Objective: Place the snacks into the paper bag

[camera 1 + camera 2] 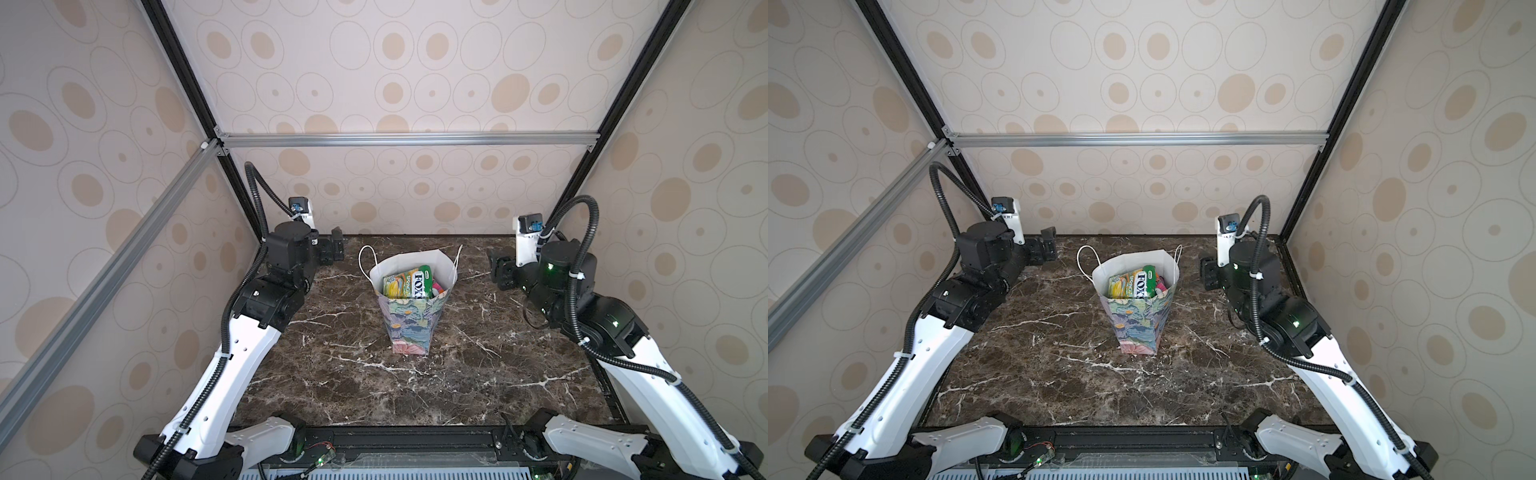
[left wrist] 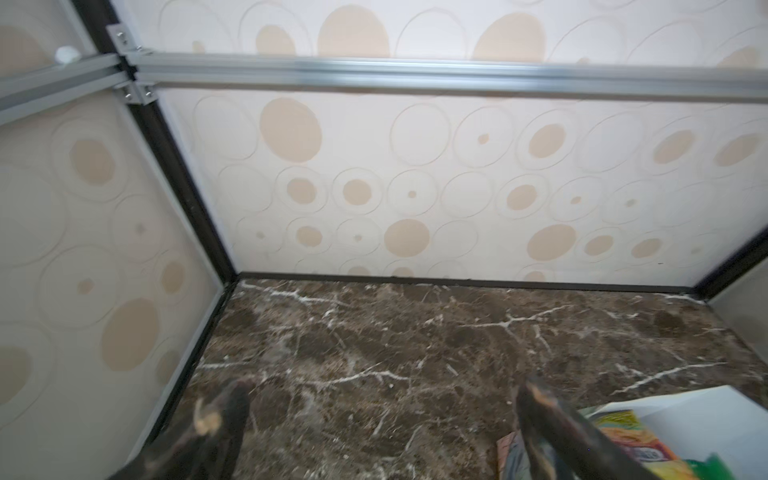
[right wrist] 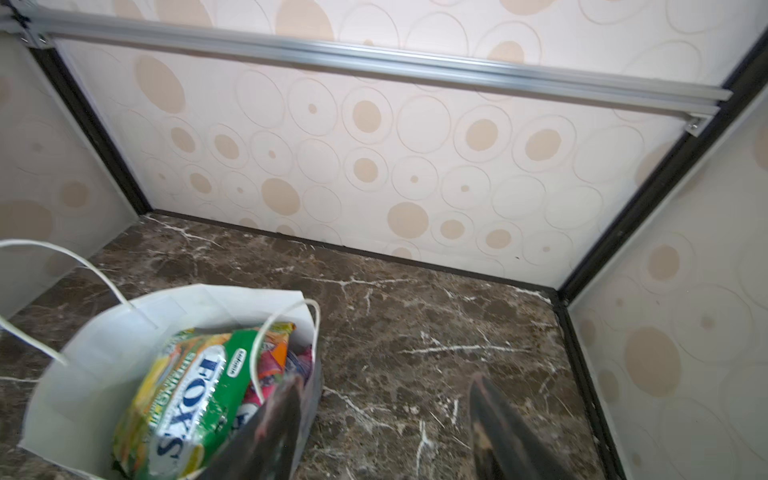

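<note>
- Inside the tall floral-print paper bag (image 1: 409,328), only the top yellow-green "FOX'S" candy packet (image 3: 187,386) reads clearly. The pink, purple and orange packets (image 3: 286,361) under it are mostly hidden, so I cannot count them.
- My left gripper (image 2: 382,395) is blurred and cut off at the frame edge. Its jaws are spread wide and empty, with the bag just beside them.
- My right gripper (image 3: 384,380) is also spread and empty. One blurred finger overlaps the bag's rim in the right wrist view, though both top views show a gap.
- The bag stands upright between my two grippers on the dark brown marble-look tabletop (image 1: 478,374).
</note>
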